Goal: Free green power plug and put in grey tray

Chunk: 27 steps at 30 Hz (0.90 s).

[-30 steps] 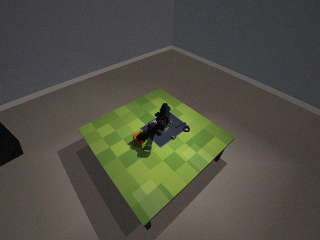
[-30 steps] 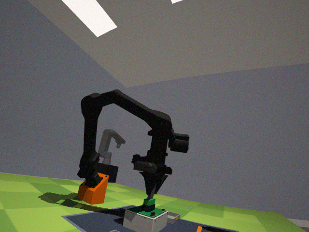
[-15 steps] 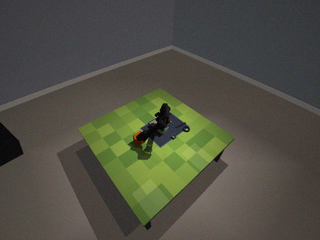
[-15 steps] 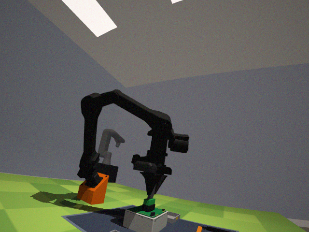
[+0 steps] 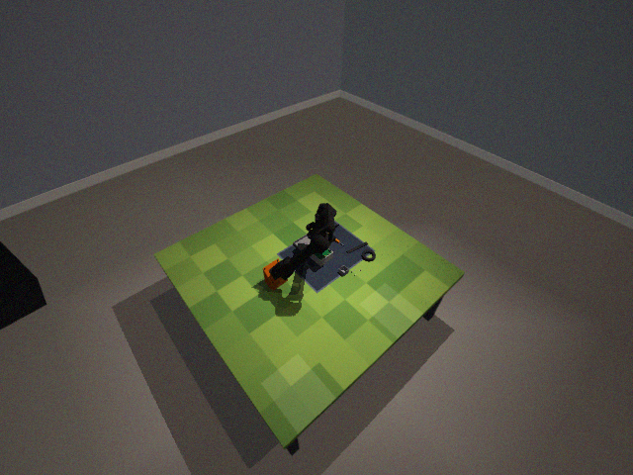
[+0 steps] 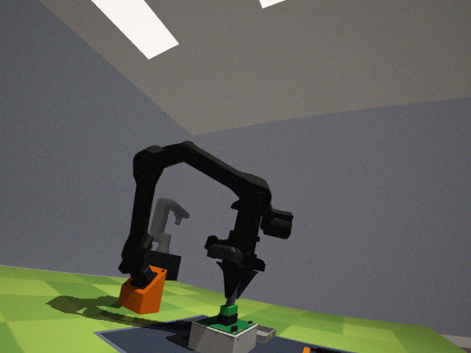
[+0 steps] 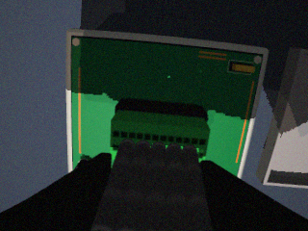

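Wrist alone: plug's dark slots (image 7: pixel 159 139)

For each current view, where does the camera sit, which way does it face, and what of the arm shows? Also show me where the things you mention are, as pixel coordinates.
Top: high beside the table (image 5: pixel 357 327), facing down at a slant; whole arm (image 5: pixel 299 257) (image 6: pixel 213 167).
Exterior: low near table level, facing slightly up; arm, tool (image 6: pixel 232 282) (image 7: pixel 156 167) on the plug (image 6: pixel 229 310) (image 7: pixel 160 126).
Wrist: on the arm's end, facing the board (image 6: pixel 243 326) (image 7: pixel 140 72); only the tool.
Exterior and wrist share plug and board.
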Available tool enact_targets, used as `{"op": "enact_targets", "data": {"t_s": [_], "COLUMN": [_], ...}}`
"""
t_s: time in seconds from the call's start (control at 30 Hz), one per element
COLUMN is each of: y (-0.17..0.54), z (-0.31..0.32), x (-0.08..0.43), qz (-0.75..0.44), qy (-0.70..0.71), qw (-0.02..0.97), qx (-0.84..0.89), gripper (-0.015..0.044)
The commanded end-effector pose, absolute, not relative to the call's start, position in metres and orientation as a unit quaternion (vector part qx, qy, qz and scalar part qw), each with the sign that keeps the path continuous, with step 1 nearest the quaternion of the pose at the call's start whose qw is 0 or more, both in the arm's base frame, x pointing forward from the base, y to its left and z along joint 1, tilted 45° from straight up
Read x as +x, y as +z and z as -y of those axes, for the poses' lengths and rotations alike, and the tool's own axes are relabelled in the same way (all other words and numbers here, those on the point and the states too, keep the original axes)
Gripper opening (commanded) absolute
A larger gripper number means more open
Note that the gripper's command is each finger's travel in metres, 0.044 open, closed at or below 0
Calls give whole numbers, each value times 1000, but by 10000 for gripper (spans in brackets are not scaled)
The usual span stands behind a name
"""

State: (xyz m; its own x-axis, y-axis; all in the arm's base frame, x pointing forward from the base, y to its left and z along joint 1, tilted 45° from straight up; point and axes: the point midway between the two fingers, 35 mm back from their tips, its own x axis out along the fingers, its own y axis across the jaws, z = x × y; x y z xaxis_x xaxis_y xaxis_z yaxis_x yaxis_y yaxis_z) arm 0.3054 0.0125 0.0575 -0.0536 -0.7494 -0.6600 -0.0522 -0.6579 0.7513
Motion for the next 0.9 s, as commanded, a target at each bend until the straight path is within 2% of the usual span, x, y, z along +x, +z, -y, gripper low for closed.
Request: {"op": "enact_targets", "data": {"t_s": [0.0,0.33,0.7,0.87], "y": [66,80,66,66], "z": [-28,-18,-34,-35], "x": [305,305,305,305], "qz": [299,233,314,319], "qy": [-649,-673,-642,-640], "qw": [275,208,290,294], "qx": [643,670,637,634], "gripper": [0,0,0,0]}}
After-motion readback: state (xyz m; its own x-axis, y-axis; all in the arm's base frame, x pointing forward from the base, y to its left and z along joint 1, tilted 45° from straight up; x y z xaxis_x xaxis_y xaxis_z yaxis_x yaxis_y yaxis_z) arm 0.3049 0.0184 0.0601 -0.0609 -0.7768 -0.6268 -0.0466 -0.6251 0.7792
